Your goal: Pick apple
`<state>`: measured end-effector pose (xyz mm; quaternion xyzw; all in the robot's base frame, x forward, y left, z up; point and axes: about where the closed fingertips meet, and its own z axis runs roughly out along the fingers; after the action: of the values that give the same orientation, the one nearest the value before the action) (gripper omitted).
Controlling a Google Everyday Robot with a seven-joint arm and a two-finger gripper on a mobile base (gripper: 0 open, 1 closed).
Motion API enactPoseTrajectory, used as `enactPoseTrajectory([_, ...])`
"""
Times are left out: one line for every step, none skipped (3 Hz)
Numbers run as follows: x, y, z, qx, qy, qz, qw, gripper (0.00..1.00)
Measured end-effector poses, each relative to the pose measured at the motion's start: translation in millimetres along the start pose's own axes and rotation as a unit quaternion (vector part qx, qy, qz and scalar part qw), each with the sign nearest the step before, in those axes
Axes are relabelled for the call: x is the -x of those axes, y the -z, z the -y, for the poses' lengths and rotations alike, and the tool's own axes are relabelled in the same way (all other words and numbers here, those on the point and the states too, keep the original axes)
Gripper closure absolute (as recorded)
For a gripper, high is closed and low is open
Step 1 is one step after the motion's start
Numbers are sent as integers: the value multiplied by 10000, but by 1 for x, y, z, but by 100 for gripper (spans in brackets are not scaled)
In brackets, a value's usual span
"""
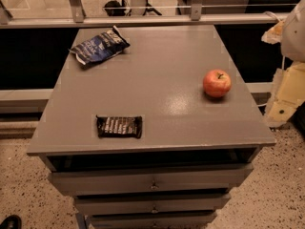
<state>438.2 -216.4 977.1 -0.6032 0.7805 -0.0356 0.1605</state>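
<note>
Sitting on grey cabinet top, right side near edge: apple, stem up | gripper at right frame edge, beyond the top, apart from apple; grip state cannot tell | dark snack bar front-left | blue bag far-left

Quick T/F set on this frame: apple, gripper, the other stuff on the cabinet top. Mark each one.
1. The apple sits on the right side of the cabinet top. True.
2. The gripper is holding the apple. False: the gripper is at the right edge of the view, off to the side of the cabinet top and apart from the apple.
3. The blue bag lies near the far left corner. True.
4. The dark snack bar lies against the apple. False: it is near the front left, well apart from the apple.
</note>
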Motion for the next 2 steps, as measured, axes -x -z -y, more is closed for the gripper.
enactPoseTrajectory([-1, -2, 3, -19, -23, 47, 10000, 0])
enactPoseTrajectory([-4, -13, 23, -115, -166, 345, 9992, 0])
